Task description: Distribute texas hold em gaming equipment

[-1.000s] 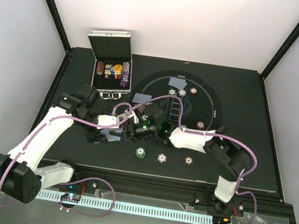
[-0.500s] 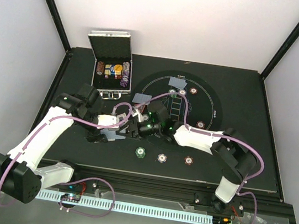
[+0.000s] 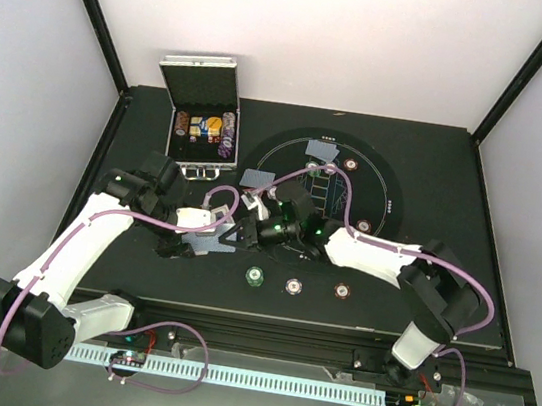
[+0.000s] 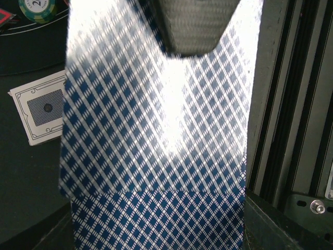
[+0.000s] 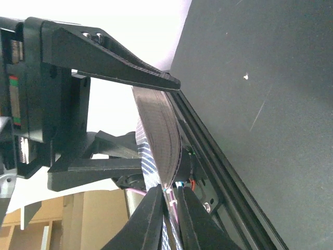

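Note:
My left gripper (image 3: 196,244) is shut on a deck of playing cards (image 3: 209,242) with blue-and-white checked backs. The deck (image 4: 156,130) fills the left wrist view and the left fingers show at both sides of it there. In the right wrist view the deck (image 5: 158,130) stands edge-on between the left gripper's black fingers (image 5: 114,57). My right gripper (image 5: 170,208) pinches the deck's near edge, jaws almost together with a card between them. Green (image 3: 256,277), white (image 3: 294,286) and red (image 3: 342,292) chips lie in a row near the front edge.
The open silver case (image 3: 201,123) stands at the back left. The round black mat (image 3: 373,192) holds cards (image 3: 323,151) and chips (image 3: 351,163). One card (image 4: 44,107) lies face down by the mat's edge. The table's rail (image 4: 281,104) runs close on the right.
The right arm has drawn back a little to the right, and its jaws have closed from wide to nearly together. The left arm has stayed put.

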